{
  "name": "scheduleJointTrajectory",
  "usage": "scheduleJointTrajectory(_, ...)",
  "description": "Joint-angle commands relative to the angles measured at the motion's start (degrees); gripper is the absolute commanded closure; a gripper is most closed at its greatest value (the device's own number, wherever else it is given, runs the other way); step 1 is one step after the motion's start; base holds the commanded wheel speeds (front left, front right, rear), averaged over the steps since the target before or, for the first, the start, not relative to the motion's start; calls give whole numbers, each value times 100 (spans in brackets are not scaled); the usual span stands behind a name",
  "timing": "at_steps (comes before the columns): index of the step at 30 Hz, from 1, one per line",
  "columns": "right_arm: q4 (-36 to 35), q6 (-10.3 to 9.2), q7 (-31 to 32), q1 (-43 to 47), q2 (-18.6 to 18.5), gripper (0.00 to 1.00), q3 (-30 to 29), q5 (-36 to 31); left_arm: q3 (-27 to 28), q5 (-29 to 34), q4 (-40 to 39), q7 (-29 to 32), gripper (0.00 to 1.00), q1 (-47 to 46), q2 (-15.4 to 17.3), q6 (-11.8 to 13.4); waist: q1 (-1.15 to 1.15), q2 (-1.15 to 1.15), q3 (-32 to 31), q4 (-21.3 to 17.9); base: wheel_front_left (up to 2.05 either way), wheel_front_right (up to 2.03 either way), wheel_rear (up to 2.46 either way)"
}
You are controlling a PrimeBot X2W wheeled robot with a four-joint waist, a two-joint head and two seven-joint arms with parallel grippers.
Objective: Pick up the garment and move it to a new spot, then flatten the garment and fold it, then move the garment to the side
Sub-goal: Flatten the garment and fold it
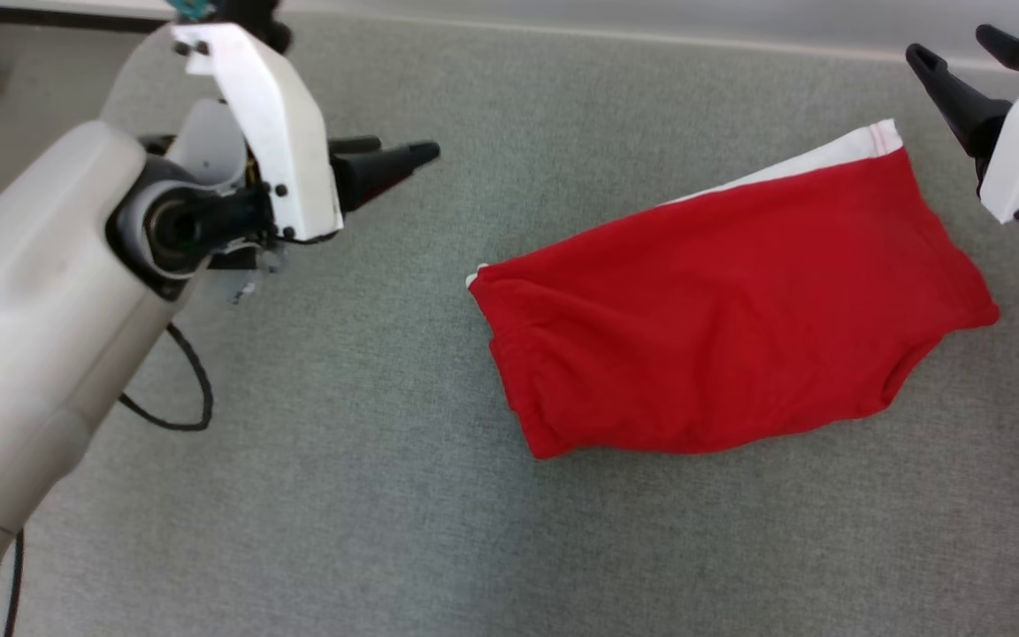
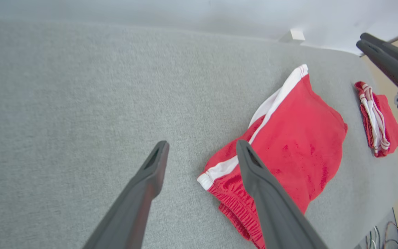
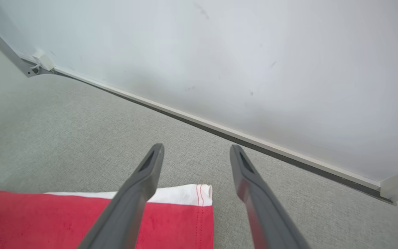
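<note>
The garment [image 1: 722, 301] is a pair of red shorts with a white side stripe, lying folded on the grey cloth-covered table [image 1: 386, 495], right of centre. My left gripper [image 1: 403, 149] hovers to its left with fingers pointing toward it. In the left wrist view the left gripper [image 2: 201, 143] stands open and empty, with the garment [image 2: 302, 131] just beyond its right finger. My right gripper [image 1: 952, 44] hangs at the garment's far right corner. The right wrist view shows the right gripper [image 3: 196, 148] open and empty above the garment's [image 3: 47, 221] white-striped corner.
A second folded red and white garment [image 2: 380, 117] lies near the table's end, below my right gripper [image 2: 385, 60]. A pale wall [image 3: 219, 52] runs along the table's far edge. A black cable [image 1: 195, 389] loops under my left forearm.
</note>
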Motion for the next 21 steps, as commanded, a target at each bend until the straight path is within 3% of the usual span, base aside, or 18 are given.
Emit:
scheduleJointTrajectory(1, 36, -16, -166, 200, -19, 0, -13, -1, 11, 155, 5, -214, 0, 130, 38, -49, 0, 0, -155, -9, 0, 0, 0)
scheduleJointTrajectory(5, 198, -16, -979, 656, 93, 0, -144, 125, 129, 630, -132, -1461, 0, 492, 173, -118, 0, 0, -312, -26, 0, 0, 0)
scheduleJointTrajectory(11, 758, -16, -1248, 1196, 213, 0, -95, 247, 90, 1900, -596, -3761, 0, 1264, 458, 629, 0, 0, -385, 120, 0, 0, 0)
scheduleJointTrajectory(13, 991, -16, -1180, 1335, 243, 0, -72, 322, 187, 1957, -813, -4381, 0, 1648, 396, 903, 0, 0, -395, 230, 0, 0, 0)
scheduleJointTrajectory(16, 1310, -16, -959, 1440, 229, 0, -31, 426, 272, 2256, -1163, -4820, 0, 2166, 338, 1264, 0, 0, -395, 409, 0, 0, 0)
scheduleJointTrajectory(21, 1545, -16, -372, 1629, 178, 0, 65, 612, 805, 2788, -1858, -4900, 0, 3053, 92, 1678, 0, 0, -435, 669, 0, 0, 0)
